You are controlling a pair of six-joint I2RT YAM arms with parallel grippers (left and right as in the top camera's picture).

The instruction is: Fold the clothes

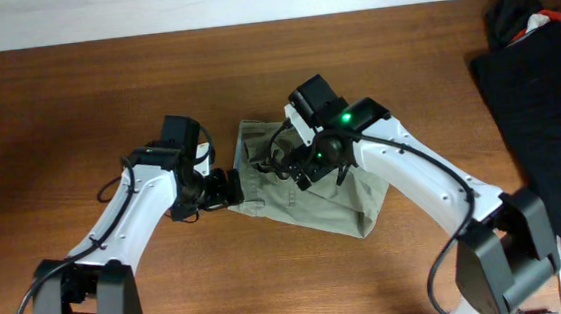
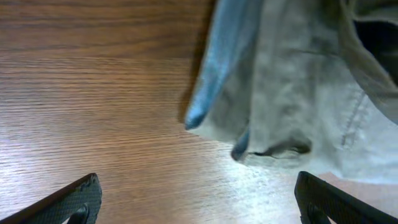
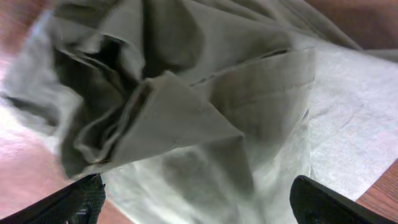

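Observation:
The light khaki shorts (image 1: 309, 200) lie crumpled on the wooden table near its middle. My left gripper (image 1: 225, 188) is open at the shorts' left edge; in the left wrist view its fingers (image 2: 199, 202) are spread over bare wood with the shorts' edge (image 2: 292, 93) just ahead. My right gripper (image 1: 286, 165) is open above the upper middle of the shorts; in the right wrist view its fingers (image 3: 196, 202) are spread over the rumpled fabric (image 3: 186, 112), holding nothing.
A black garment (image 1: 543, 116) lies at the table's right side, with a dark bundle (image 1: 520, 8) at the back right corner. Bare wooden table (image 1: 76, 103) extends to the left and front.

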